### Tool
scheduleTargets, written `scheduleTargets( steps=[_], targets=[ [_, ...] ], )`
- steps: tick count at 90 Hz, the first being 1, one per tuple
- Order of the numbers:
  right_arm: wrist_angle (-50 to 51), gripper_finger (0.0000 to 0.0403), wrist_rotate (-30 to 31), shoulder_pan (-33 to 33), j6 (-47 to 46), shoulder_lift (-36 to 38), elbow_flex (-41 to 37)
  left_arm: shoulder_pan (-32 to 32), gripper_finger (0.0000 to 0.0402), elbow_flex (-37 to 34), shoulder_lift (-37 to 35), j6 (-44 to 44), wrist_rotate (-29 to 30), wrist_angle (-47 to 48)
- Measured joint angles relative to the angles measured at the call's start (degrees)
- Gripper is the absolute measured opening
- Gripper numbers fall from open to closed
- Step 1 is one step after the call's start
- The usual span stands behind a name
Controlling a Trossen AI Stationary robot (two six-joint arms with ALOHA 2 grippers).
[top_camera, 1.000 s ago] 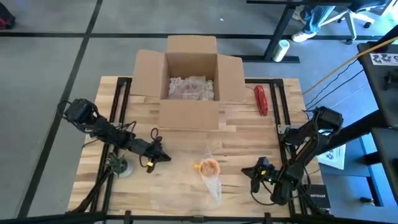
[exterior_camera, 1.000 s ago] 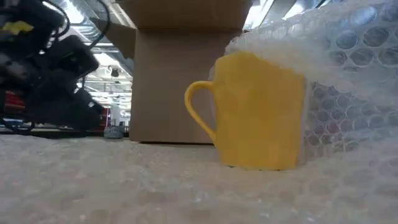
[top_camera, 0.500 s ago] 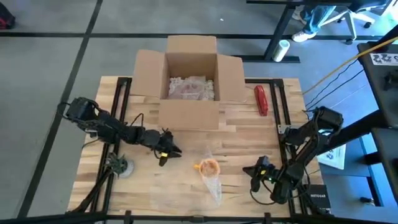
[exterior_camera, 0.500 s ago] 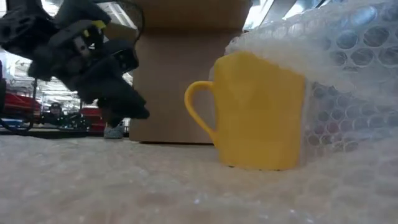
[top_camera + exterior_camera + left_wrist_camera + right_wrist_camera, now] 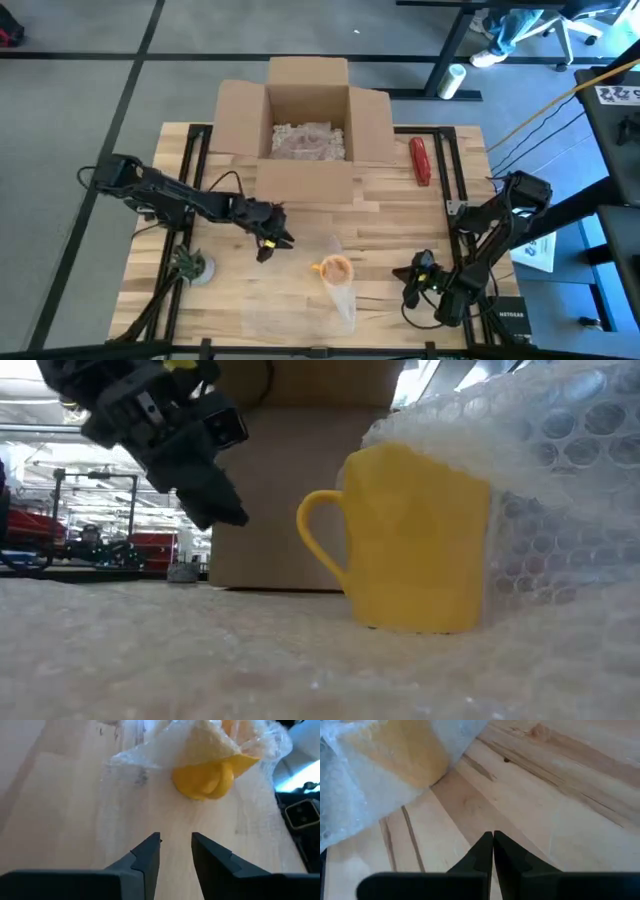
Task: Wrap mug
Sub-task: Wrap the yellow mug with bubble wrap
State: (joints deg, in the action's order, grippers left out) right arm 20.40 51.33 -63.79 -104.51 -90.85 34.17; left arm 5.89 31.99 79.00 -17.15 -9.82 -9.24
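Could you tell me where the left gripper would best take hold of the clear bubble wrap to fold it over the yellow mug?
Probably at the loose edge of the clear bubble wrap on the left gripper's side, coming in low from there. The wrap already drapes the far side of the upright yellow mug, while the handle side is bare. The gripper is open above the table; the right gripper waits shut.

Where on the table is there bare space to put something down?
Bare wood lies between the mug and the right gripper, and between the box and the mug. It is crowded around the bubble wrap, where the left gripper hovers.
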Motion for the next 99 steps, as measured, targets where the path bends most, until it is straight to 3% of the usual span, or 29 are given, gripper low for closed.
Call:
scheduleTargets(
  steps=[19,42,73,88,99],
  targets=[
    [-0.06,0.0,-0.01,0.0,0.02,0.0,0.0,0.86,0.0094,-0.04,-1.42,-3.64,1.76,11.4],
    [-0.89,0.0,-0.01,0.0,0.04,0.0,0.0,3.63,0.0094,-0.05,-1.31,-6.22,2.82,14.13],
    [-2.44,0.0,0.02,0.0,0.67,0.02,0.0,8.74,0.0094,-0.07,-1.27,-13.12,11.09,26.35],
    [-4.81,0.0,0.04,0.0,3.06,0.02,0.0,10.78,0.0094,-1.15,-1.27,-15.69,15.56,28.0],
    [-5.71,0.0,0.04,0.0,3.08,0.02,0.0,11.45,0.0088,-3.21,-1.42,-20.05,15.67,25.37]
  ],
)
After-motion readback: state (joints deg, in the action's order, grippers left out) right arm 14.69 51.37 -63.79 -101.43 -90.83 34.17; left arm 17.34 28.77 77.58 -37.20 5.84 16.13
